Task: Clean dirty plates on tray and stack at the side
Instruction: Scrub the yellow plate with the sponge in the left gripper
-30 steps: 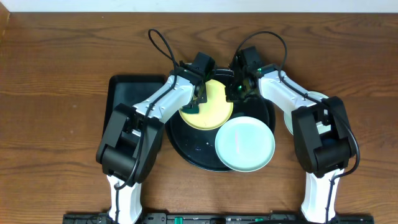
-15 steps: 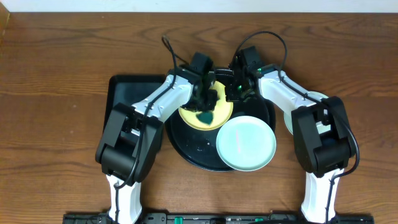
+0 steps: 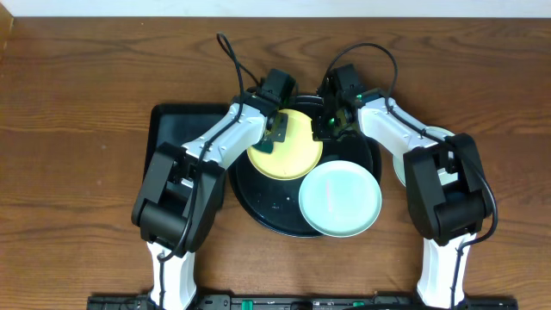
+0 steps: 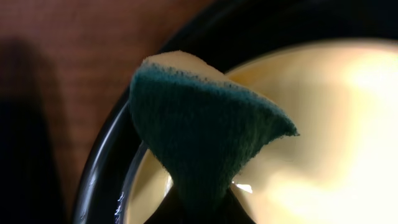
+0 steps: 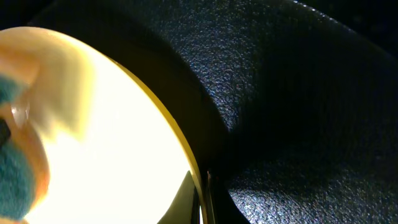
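The pale yellow plate (image 3: pixel 293 151) is at the back of the round black tray (image 3: pixel 267 202). My right gripper (image 3: pixel 331 129) is shut on its right rim; in the right wrist view the rim (image 5: pixel 186 155) runs between my fingers over the tray (image 5: pixel 298 124). My left gripper (image 3: pixel 274 138) is shut on a green sponge (image 4: pixel 205 130) with a yellow back, pressed on the plate's left part (image 4: pixel 323 124). A mint plate (image 3: pixel 340 198) lies at the tray's front right. Another mint plate (image 3: pixel 399 165) lies on the table to the right, partly under my right arm.
A rectangular black tray (image 3: pixel 176 142) lies left of the round tray, partly under my left arm. Both arms meet over the back of the round tray, cables looping above them. The wooden table (image 3: pixel 77 172) surrounds everything.
My left gripper swept the sponge from the plate's left edge toward its middle, then back to the upper left. The right gripper and the plates stayed put.
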Controlling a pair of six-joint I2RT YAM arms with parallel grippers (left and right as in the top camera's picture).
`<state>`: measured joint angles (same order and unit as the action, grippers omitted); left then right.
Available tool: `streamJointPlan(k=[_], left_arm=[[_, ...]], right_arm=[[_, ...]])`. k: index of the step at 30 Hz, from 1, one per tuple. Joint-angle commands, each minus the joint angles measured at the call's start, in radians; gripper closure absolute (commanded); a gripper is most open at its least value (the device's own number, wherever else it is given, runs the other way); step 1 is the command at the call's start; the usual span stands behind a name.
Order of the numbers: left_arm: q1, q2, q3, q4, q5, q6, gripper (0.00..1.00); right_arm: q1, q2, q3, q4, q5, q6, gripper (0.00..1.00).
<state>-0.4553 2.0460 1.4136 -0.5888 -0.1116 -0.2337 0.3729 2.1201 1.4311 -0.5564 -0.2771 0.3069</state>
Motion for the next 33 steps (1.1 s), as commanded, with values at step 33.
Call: streamJointPlan(k=[33], left_arm=[[0.011, 0.027, -0.005, -0.004, -0.106, -0.102, 0.92]], right_arm=[[-0.005, 0.06, -0.029, -0.012, 0.104, 0.03, 0.99]])
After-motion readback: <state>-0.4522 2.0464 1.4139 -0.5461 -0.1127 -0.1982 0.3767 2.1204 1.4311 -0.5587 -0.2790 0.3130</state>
